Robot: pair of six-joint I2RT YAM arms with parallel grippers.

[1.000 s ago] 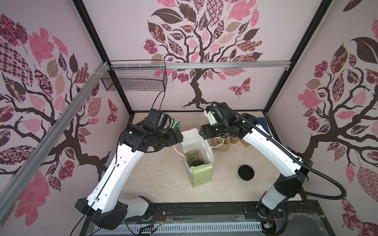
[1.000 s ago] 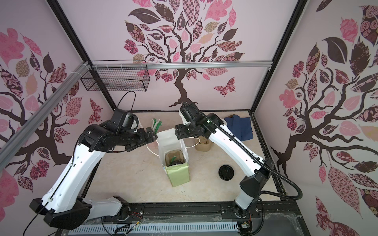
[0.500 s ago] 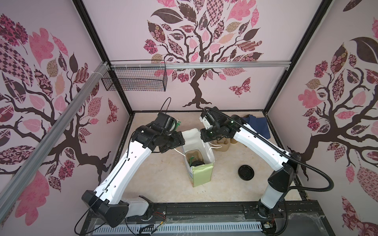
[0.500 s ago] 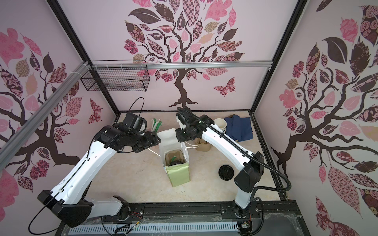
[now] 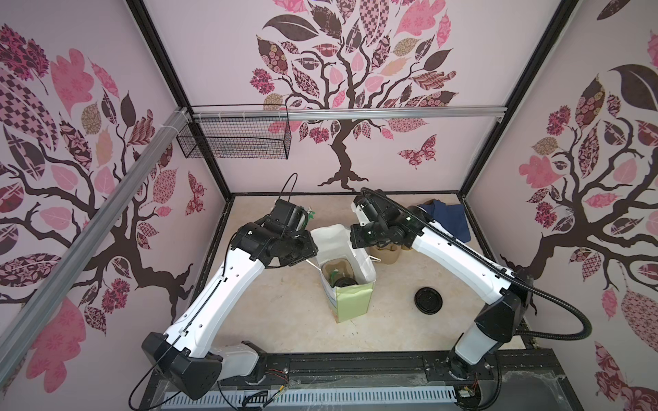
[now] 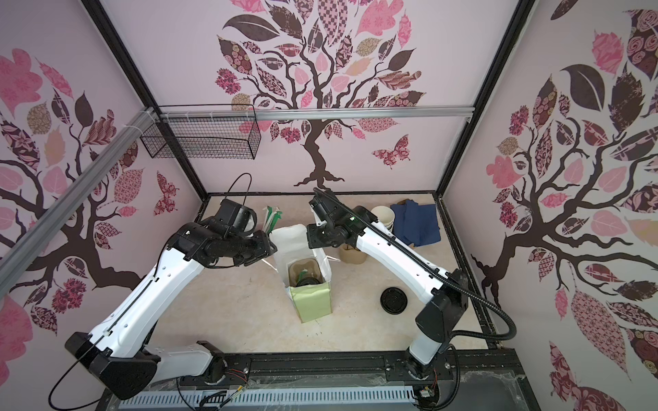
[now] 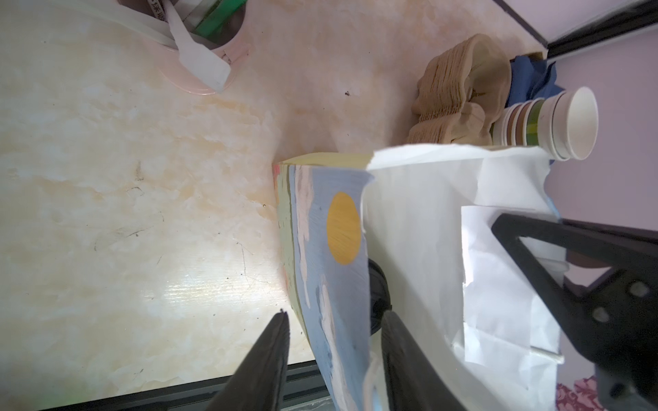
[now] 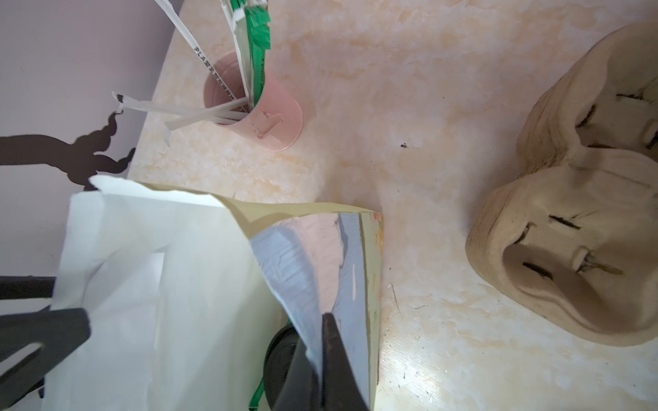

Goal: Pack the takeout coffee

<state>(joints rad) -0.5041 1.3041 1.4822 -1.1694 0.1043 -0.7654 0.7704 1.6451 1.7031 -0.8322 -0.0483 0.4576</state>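
Sitting inside the paper bag [image 5: 353, 302], the takeout coffee [image 5: 344, 283] shows its black lid; the right pincer [image 8: 320, 320] pinches one bag wall, the left pincer [image 7: 334, 320] straddles the opposite wall, jaws apart.

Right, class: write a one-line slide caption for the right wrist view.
Right pincer pinches the paper bag rim; lidded takeout coffee inside.

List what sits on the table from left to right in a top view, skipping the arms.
straws → paper bag → stack of brown trays → stack of cups → blue cloth
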